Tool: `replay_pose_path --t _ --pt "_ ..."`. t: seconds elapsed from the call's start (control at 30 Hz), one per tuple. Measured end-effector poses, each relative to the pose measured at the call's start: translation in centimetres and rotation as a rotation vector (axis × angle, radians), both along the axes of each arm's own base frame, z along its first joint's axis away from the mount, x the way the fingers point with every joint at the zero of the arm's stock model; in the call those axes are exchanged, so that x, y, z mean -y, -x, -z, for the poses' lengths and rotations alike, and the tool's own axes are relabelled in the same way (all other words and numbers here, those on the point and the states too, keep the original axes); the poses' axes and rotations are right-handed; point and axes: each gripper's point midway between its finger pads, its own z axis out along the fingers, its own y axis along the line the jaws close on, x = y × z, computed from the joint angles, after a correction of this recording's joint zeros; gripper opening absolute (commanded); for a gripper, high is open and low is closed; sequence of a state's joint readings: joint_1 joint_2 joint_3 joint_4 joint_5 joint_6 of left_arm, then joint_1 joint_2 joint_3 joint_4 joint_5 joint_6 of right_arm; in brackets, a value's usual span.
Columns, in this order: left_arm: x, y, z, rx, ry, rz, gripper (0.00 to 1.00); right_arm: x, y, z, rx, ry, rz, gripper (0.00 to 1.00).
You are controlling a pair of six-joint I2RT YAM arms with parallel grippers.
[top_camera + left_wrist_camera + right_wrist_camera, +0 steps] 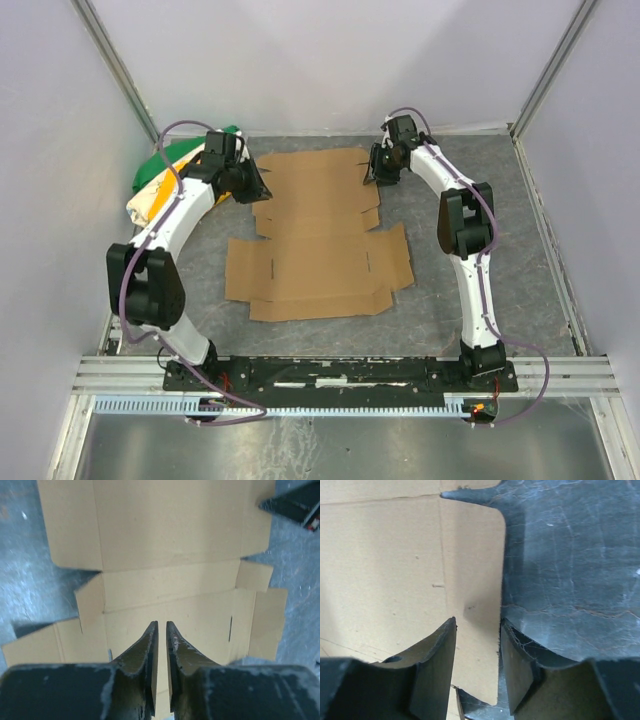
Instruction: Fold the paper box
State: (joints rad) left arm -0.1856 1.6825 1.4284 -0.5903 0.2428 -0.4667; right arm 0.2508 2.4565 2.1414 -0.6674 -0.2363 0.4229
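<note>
Lying flat on the desk [480, 250], the paper box [315, 255] spreads ahead of the left tool [160, 623] — narrowed to a slit, grip impossible to tell — while the right tool [478, 621] stands half-wide, the box's edge between its jaws, unclamped.

Out past the left pincer [245, 182], on its outer side and close by it, a cloth bundle [152, 188] lies slumped by the left wall, green at the far end, then white, then yellow. The worktop [500, 230] under both pincers is grey and mottled; right beside the right pincer [377, 172] it shows fine cracks and creases. Plain white walls [330, 60] close in beyond the pincers and to either side, with slanting metal posts [115, 65] in the far corners. Well to the near side of both pincers an aluminium rail [590, 372] crosses the edge, carrying a black plate [340, 372]. Nearer still come a pale slotted strip [330, 405] and a shiny metal sheet [330, 450].
</note>
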Motion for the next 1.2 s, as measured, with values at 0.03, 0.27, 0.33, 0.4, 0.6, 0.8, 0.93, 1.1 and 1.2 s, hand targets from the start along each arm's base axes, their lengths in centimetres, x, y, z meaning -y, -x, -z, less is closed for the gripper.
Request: replay_pose_path --t 0.03,0.27,0.33,0.4,0.6,0.8,0.93,1.1,1.2 --pt "0.1 0.7 0.1 -0.004 0.006 0.009 0.11 -0.2 0.0 0.0 0.003 -0.01 -0.006 0.44" --pt "4.3 6.9 -0.6 -0.006 0.049 0.165 0.03 -0.8 0.1 -0.3 0.005 -0.041 -0.028 0.28" --pt "6.1 9.1 -0.9 0.0 0.06 0.232 0.03 -0.9 0.1 -0.3 0.003 -0.047 -0.032 0.24" --pt "7.4 10.8 -0.5 -0.002 0.064 0.282 0.03 -1.0 0.2 -0.1 0.001 -0.053 -0.036 0.22" --pt "8.4 14.2 3.9 -0.117 0.041 0.335 0.03 -0.9 1.8 -0.2 0.004 -0.07 -0.044 0.11" --pt "10.7 16.5 6.9 -0.197 0.003 0.405 0.03 -0.5 3.5 -3.7 0.066 -0.067 -0.063 0.03" --pt "12.4 18.5 8.5 -0.246 -0.023 0.468 0.03 -0.1 3.8 -5.6 0.115 -0.059 -0.07 0.02" --pt "13.0 20.5 10.4 -0.302 -0.04 0.491 0.03 0.4 4.5 -6.5 0.149 -0.04 -0.072 0.02" --pt "12.8 21.1 11.8 -0.343 -0.053 0.481 0.03 1.1 5.7 -6.7 0.161 -0.023 -0.072 0.01"
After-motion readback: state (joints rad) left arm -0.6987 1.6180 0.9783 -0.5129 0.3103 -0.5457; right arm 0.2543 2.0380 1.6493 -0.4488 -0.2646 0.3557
